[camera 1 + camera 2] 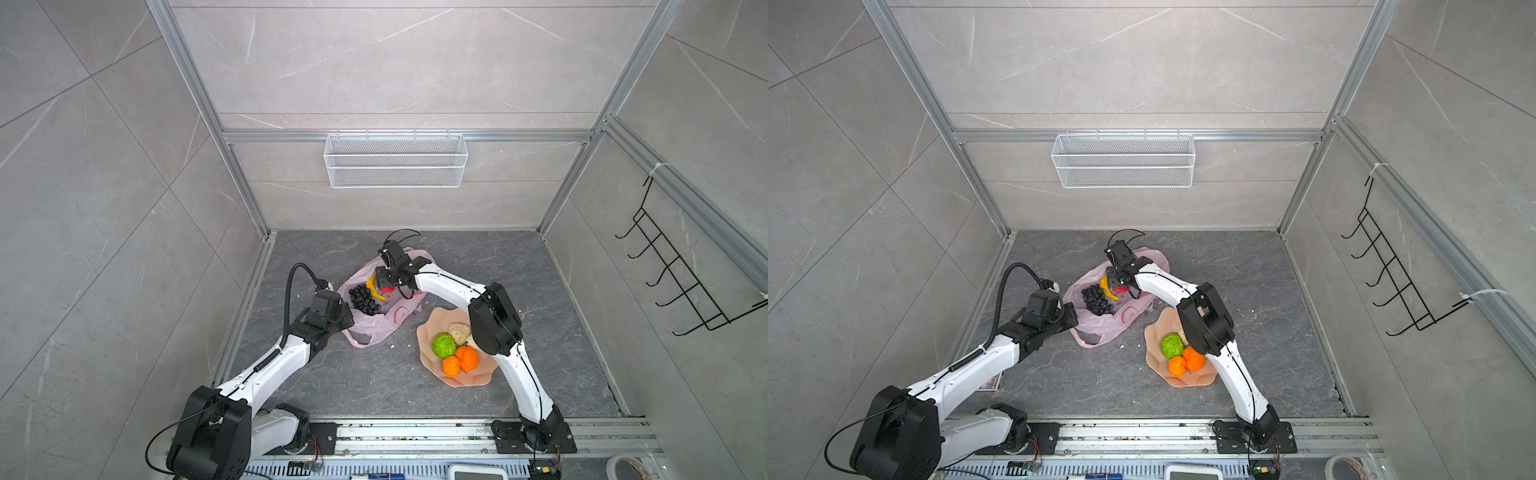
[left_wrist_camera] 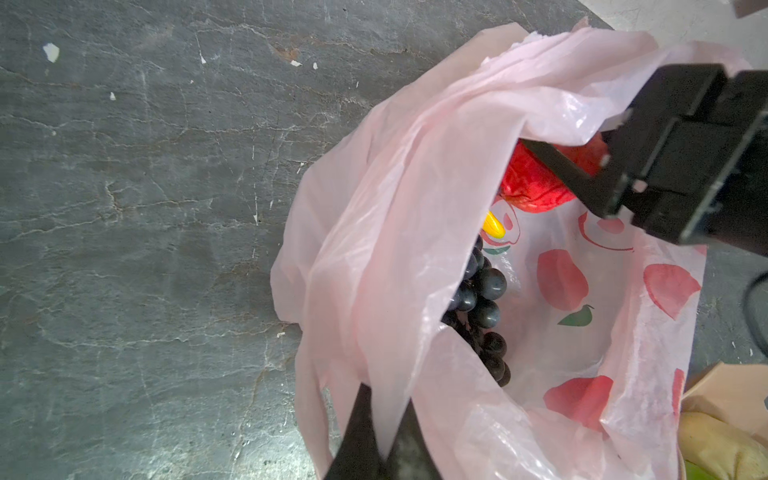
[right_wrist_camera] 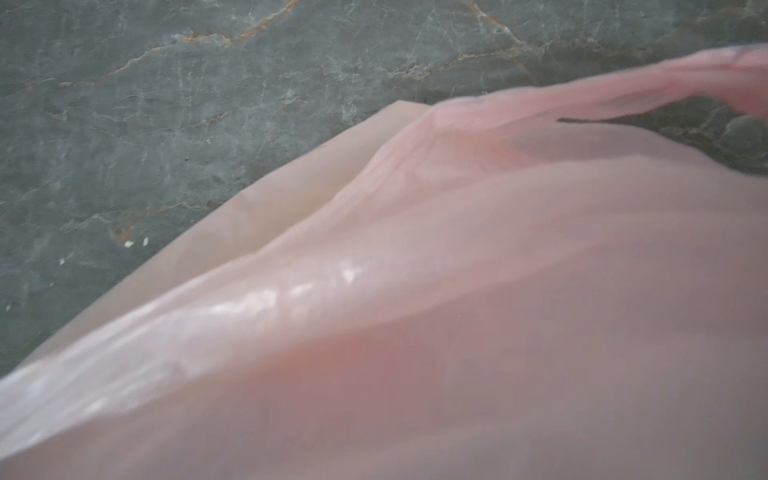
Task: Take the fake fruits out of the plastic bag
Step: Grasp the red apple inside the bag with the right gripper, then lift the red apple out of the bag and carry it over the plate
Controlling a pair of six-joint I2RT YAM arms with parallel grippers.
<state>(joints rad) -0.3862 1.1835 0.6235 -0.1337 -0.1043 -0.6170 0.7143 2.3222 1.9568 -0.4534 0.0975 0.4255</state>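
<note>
Crinkly translucent pink bag (image 3: pixel 457 291) around glossy round grapes (image 2: pixel 484 299), smooth red apple (image 2: pixel 536 183)

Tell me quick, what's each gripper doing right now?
Left gripper: shut, pinching the rim of the plastic bag.
Right gripper: inside the bag, one finger across the red apple; grip cannot be told.

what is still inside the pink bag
A dark grape bunch, a yellow banana and a red apple show through the open mouth of the pink bag. Anything under its folded film or beneath those pieces is covered and cannot be seen.
</note>
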